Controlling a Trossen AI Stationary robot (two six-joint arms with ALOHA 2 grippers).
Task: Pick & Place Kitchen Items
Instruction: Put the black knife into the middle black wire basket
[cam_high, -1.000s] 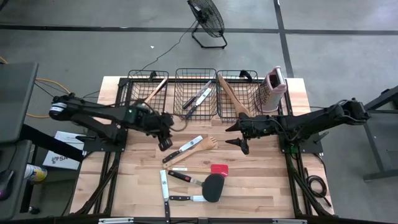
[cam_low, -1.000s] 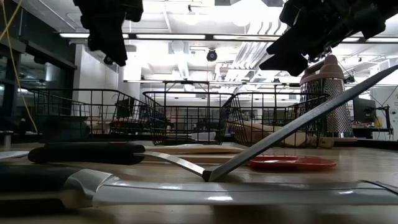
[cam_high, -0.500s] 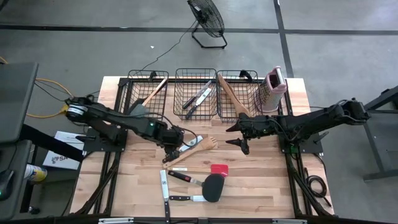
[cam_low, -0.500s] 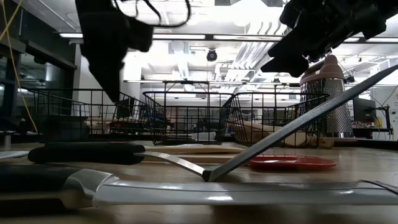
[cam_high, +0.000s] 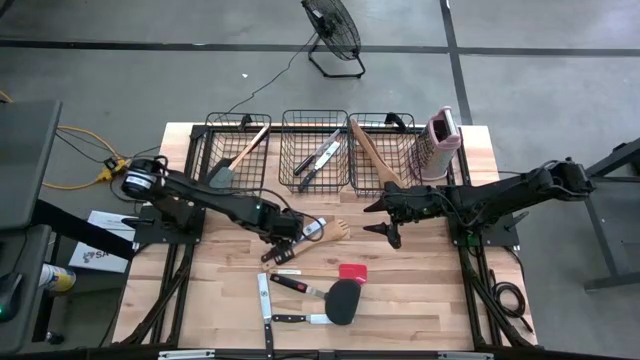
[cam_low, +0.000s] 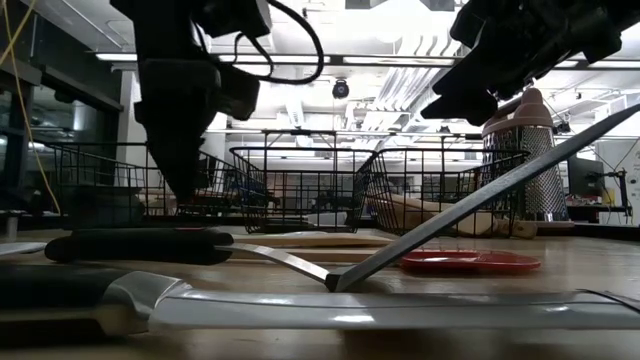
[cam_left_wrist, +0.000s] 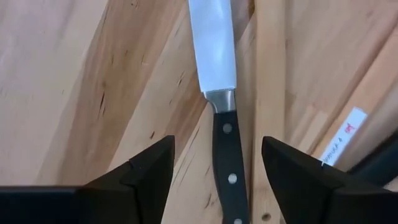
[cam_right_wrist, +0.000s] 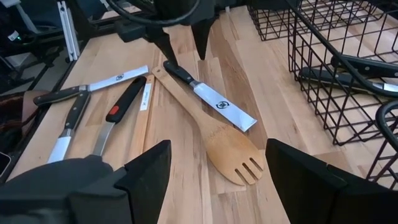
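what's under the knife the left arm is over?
The knife lies on the table beside a slotted wooden spoon, left gripper open above its handle.

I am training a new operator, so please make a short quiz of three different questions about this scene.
1. True or false: the left hand is open, with a black-handled knife between its fingers.
2. Which basket holds knives? A) the left basket B) the middle basket C) the right basket
3. Fill in: the box grater stands ____ the right basket.

Key: 1 true. 2 B. 3 beside; the right hand waits above the table, open.
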